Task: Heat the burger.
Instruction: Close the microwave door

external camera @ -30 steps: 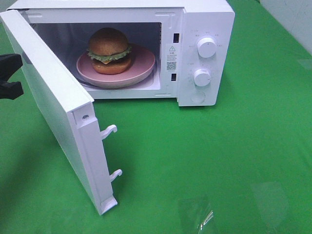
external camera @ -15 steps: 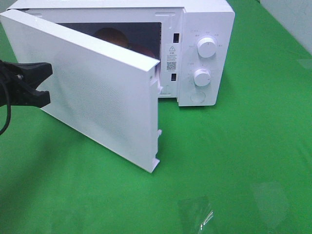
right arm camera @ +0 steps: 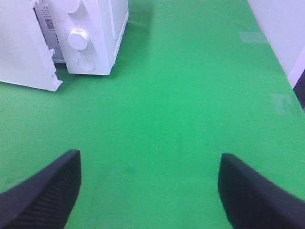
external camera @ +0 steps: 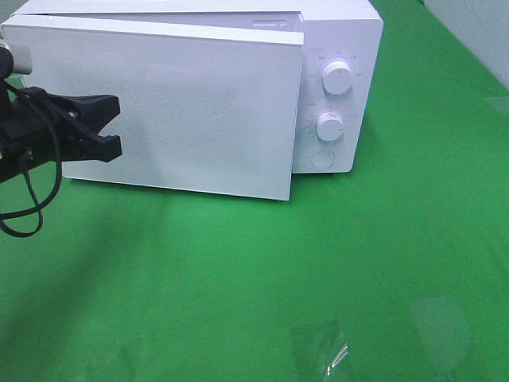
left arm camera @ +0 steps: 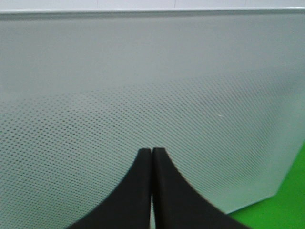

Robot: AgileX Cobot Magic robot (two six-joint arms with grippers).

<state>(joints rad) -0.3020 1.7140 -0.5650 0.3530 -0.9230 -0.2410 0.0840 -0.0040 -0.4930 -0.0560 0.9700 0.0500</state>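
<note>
A smooth green cloth-covered counter (external camera: 382, 263) is filling the scene. It is lying wide and open in front of and to the right of a boxy white microwave oven (external camera: 342, 28) standing toward its far side. The oven's flat rectangular white door (external camera: 183, 103), dotted with fine perforations, is screening the cavity, so the burger is showing in no view.

The head and right wrist views are showing the door's latch edge (right arm camera: 50, 71) standing slightly off the control panel, not fully home. The black left hand (left arm camera: 152, 157), its curved fingers pressed together on nothing, is pointing at the door's left end. The left wrist view is putting the tips right at the mesh, though contact cannot be told.

The black ribbed right hand (right arm camera: 148, 160), seen only by its own camera, is hanging with fingers wide apart over bare cloth, well clear of the oven. Two round white knobs, upper (external camera: 338, 77) and lower (external camera: 330, 126), are sitting above a round button (external camera: 322, 158).
</note>
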